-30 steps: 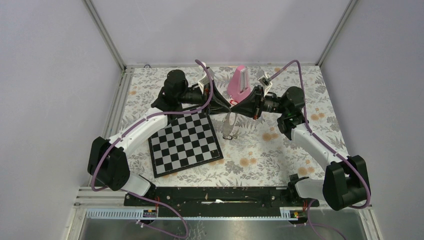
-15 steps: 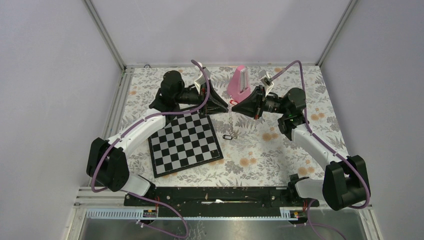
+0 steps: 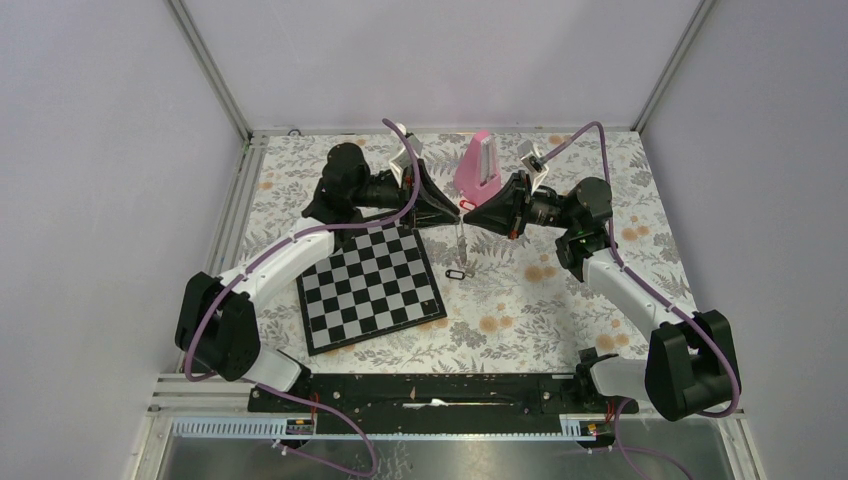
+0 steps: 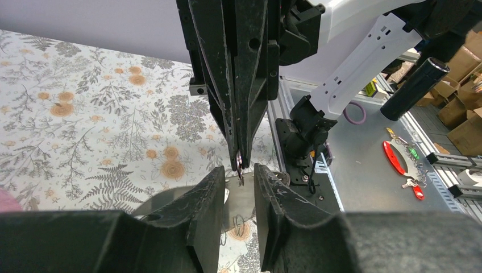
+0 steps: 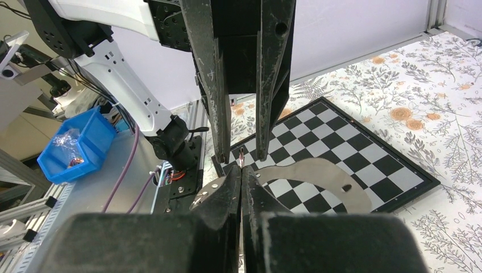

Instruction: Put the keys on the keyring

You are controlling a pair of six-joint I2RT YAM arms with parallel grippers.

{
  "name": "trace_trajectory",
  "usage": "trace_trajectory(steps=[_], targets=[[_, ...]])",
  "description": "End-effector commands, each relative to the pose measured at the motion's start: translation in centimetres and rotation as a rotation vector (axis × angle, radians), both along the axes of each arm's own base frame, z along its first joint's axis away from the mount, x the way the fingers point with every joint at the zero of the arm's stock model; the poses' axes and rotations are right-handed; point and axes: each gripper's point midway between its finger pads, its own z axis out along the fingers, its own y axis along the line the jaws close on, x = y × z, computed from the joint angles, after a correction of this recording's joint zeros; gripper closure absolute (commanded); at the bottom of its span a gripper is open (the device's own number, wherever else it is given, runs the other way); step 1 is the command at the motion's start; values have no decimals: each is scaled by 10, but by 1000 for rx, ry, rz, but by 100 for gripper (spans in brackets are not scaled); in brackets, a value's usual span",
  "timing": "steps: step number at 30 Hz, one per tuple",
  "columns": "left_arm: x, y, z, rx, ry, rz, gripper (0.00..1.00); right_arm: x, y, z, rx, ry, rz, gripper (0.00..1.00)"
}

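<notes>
Seen from above, a chessboard [image 3: 370, 285] lies nearest me on the flowered tabletop [image 3: 560, 300], left of centre. Just beside its right edge, a small dark key [image 3: 456, 273] sits at the lower end of the keyring [image 3: 461, 245]. I cannot tell whether this key rests on the tabletop or hangs.

The keyring is a pale, thin band, seen edge-on here as a line running up to the two claws. Both arms reach inward, and their tips meet almost nose to nose above it.

My left claw [image 3: 448, 212] comes in from the left with its fingers a little apart. In its wrist view the pale band shows in the gap, and I see nothing pinched. My right claw [image 3: 472, 212] comes in from the right, fully closed, with the band emerging from between its fingertips. A red key [image 3: 466, 205] shows right at that tip.

Farther back, a pink metronome [image 3: 477, 165] stands upright just behind the claws.
</notes>
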Motion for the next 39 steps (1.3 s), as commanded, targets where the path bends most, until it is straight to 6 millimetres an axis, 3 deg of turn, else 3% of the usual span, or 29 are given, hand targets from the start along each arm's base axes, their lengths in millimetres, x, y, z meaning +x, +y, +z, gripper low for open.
trace_trajectory(steps=[1,6,13,16,18,21,23,30,34,39], targets=[[-7,1,4,-20,-65,-36,69,1,-2,13,29,-70,-16,100],[-8,1,2,-17,-69,-34,71,0,-3,13,30,-72,-18,100],[-10,-7,-4,-9,-53,-45,80,1,-3,12,30,-69,-22,100],[-9,-10,-6,-6,-47,-49,89,1,-3,11,29,-69,-22,100],[-9,-11,-5,-8,-50,-48,99,1,-4,10,27,-68,-24,100],[-7,-11,-3,4,-59,-33,100,0,-5,7,23,-73,-32,98],[-4,-8,-8,49,-67,-15,100,1,-7,7,20,-82,-42,94],[1,4,-33,275,-249,48,100,6,-15,-7,-82,-178,-56,53],[-4,2,-42,385,-302,53,100,4,-16,-24,-151,-205,-35,45],[-8,-6,-42,402,-309,43,100,-4,-10,-35,-182,-236,14,41]])
